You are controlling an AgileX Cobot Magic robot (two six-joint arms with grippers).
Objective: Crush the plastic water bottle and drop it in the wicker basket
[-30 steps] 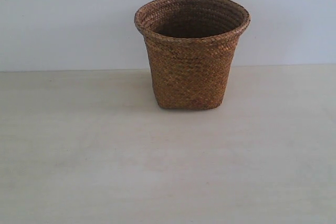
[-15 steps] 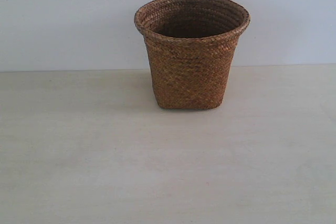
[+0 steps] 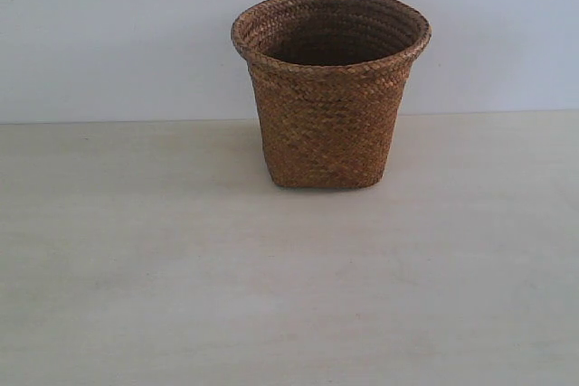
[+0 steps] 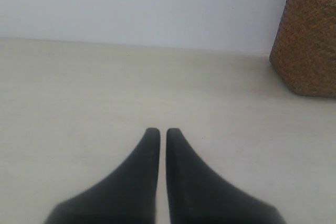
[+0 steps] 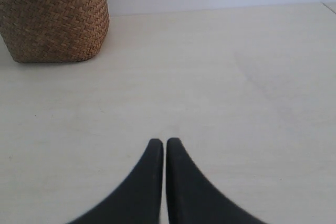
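The brown wicker basket [image 3: 330, 88] stands upright near the back of the pale table, its flared rim open and its inside dark. The plastic water bottle is in no view. My left gripper [image 4: 163, 130] is shut with nothing between its black fingers, well above bare tabletop; the basket [image 4: 310, 40] shows at the edge of that view. My right gripper [image 5: 165, 141] is shut and empty too, with the basket [image 5: 52, 17] farther off across the table. Neither gripper appears in the exterior view.
A plain white wall [image 3: 109, 33] rises right behind the basket. The pale tabletop [image 3: 271, 287] stretches in front and to both sides of the basket with no other objects on it.
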